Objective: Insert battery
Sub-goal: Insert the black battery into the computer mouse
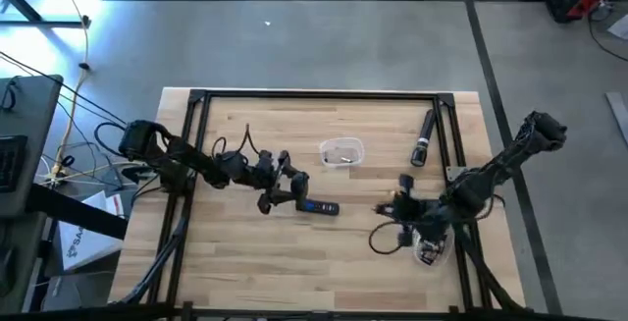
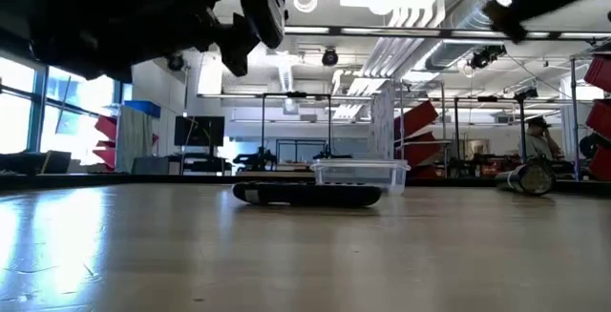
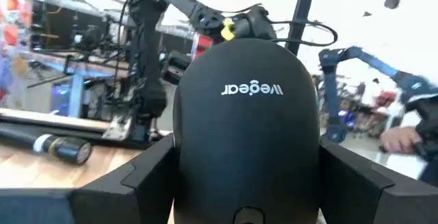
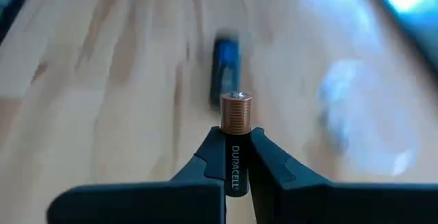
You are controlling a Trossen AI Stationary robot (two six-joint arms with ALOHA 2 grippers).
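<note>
Battery [image 4: 234, 142] business, left to right: my left gripper [image 1: 278, 189] is clamped on a black mouse [image 3: 246, 125], held between its jaws above the table [image 1: 245, 262], with a dark remote-like device [image 1: 320, 207] lying just beyond them. Between my two grippers sits a clear plastic container [image 1: 341, 151]. My right gripper [image 1: 397, 207] pinches the Duracell cell upright between its jaws, copper end sticking out past the fingertips [image 4: 268, 162], pointing toward that dark device.

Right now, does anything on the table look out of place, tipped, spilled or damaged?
Nothing stands out. The left tool holds a black mouse, the right tool grips a Duracell battery, and a clear container, a flashlight and a small dark device lie apart on the table, nothing spilled.
</note>
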